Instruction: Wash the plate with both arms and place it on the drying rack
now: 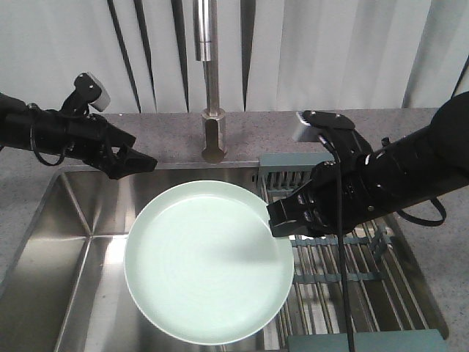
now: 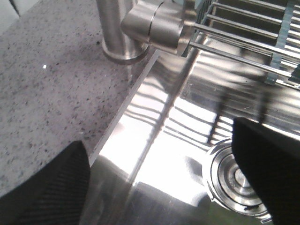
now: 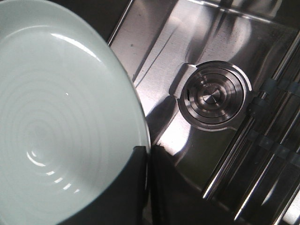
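The pale mint-green plate (image 1: pixel 209 260) is held tilted above the steel sink, its face up toward the front camera. My right gripper (image 1: pixel 275 220) is shut on the plate's right rim. In the right wrist view the rim of the plate (image 3: pixel 61 108) sits pinched between the two black fingers of that gripper (image 3: pixel 147 153). My left gripper (image 1: pixel 135 165) hovers over the sink's back left corner, apart from the plate. It stands open in its wrist view (image 2: pixel 159 187), with only bare steel between the fingers. The drying rack (image 1: pixel 381 286) lies over the sink's right side, under the right arm.
A tall steel faucet (image 1: pixel 211 110) rises from the speckled counter (image 1: pixel 161 125) behind the sink, close to the left gripper's front (image 2: pixel 150 23). The sink basin (image 1: pixel 73 257) has a round drain (image 3: pixel 213 96) below the plate's edge. Rack wires (image 3: pixel 267 164) run beside the drain.
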You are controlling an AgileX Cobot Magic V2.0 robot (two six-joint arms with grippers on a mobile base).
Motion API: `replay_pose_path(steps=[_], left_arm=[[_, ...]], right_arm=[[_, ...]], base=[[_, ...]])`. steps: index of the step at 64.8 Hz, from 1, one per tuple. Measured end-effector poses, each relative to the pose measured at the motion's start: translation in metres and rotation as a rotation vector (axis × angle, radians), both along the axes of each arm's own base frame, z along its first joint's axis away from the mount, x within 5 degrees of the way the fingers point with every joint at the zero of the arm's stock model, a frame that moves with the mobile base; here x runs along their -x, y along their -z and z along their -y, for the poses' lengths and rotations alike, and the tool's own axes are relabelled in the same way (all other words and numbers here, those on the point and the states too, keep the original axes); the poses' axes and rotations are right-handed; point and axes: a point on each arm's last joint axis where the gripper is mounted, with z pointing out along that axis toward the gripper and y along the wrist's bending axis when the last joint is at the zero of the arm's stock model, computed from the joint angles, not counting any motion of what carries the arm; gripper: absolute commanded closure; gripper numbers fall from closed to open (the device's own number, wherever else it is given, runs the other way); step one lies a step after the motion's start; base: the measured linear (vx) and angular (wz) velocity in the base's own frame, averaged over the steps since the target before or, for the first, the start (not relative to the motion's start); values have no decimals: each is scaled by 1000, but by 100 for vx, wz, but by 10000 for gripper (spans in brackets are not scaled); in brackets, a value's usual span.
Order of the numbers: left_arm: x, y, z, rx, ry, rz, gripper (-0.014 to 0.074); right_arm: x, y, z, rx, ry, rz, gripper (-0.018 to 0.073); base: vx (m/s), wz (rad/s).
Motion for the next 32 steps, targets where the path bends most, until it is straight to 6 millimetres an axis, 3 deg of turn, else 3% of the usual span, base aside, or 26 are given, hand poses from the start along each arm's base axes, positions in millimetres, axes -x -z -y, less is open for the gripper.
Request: replay_pose_path(steps=[20,32], left_arm=[[-15,7,17,42,93,82,4],[-25,5,40,66,173,110,4]], right_arm=[[0,0,0,0,0,0,561],[0,0,0,0,0,0,561]], base=[[0,0],[0,0]])
